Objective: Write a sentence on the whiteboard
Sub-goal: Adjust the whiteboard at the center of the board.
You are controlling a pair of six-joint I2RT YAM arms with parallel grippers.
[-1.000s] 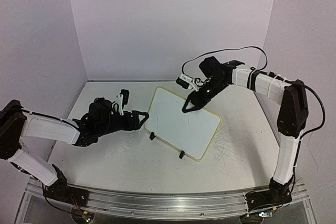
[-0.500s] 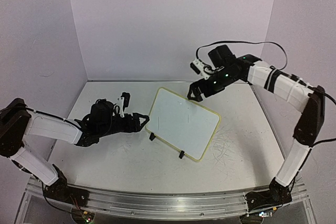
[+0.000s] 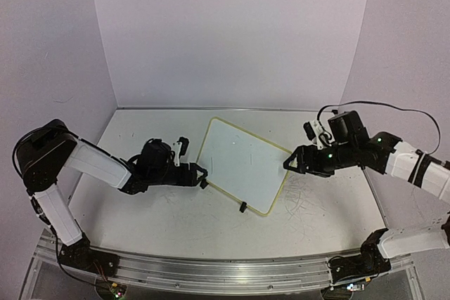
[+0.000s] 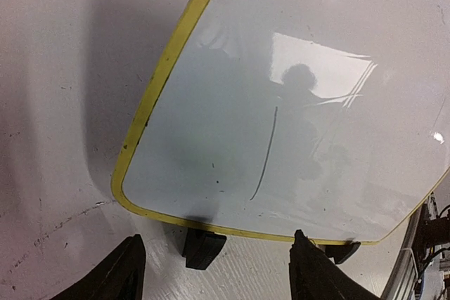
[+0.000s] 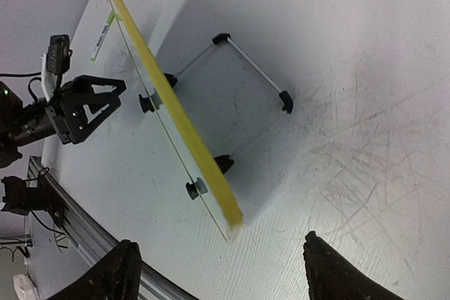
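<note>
The whiteboard (image 3: 242, 163) stands tilted on its wire stand (image 5: 253, 68) in the middle of the table. It has a yellow rim (image 4: 151, 96). Its face shows only one thin dark stroke (image 4: 264, 152); no words of the sentence show. My left gripper (image 3: 202, 173) is open and empty just off the board's near left corner, and its jaws (image 4: 214, 275) stand wide before a black foot clip (image 4: 204, 247). My right gripper (image 3: 288, 163) is open and empty, beside the board's right corner. In the right wrist view the board (image 5: 176, 121) is edge-on above that gripper (image 5: 225, 275).
Grey scribbled scuff marks (image 3: 306, 191) cover the tabletop right of the board and also show in the right wrist view (image 5: 365, 166). A thin white stick with a green tip (image 5: 102, 33) lies left of the board. A metal rail (image 3: 211, 268) runs along the front edge.
My right arm has swung from above the board's far edge, rightward and down to the board's right corner. My left gripper has moved right, closer to the board's near left corner.
</note>
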